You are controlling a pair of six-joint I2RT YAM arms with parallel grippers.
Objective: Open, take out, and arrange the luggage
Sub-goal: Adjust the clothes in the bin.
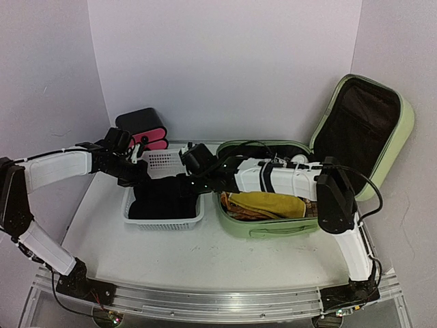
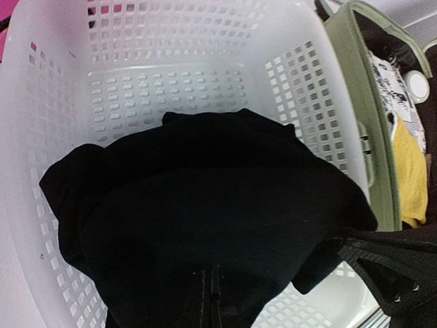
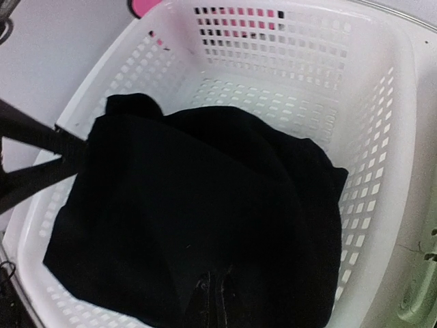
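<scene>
Now left claw [image 2: 213, 290] and right claw [image 3: 213, 297] each pinch a black fabric garment [image 2: 205, 198] in the white perforated plastic basket [image 2: 48, 102].

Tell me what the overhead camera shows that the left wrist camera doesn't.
Only overhead: the raised lid of the luggage in full, the black body of the drawer box, the left arm and right arm down to their bases. Only left wrist: the left fingers, closed together above the black garment. Both: the white basket holding that garment, and yellow cloth inside the luggage.
</scene>
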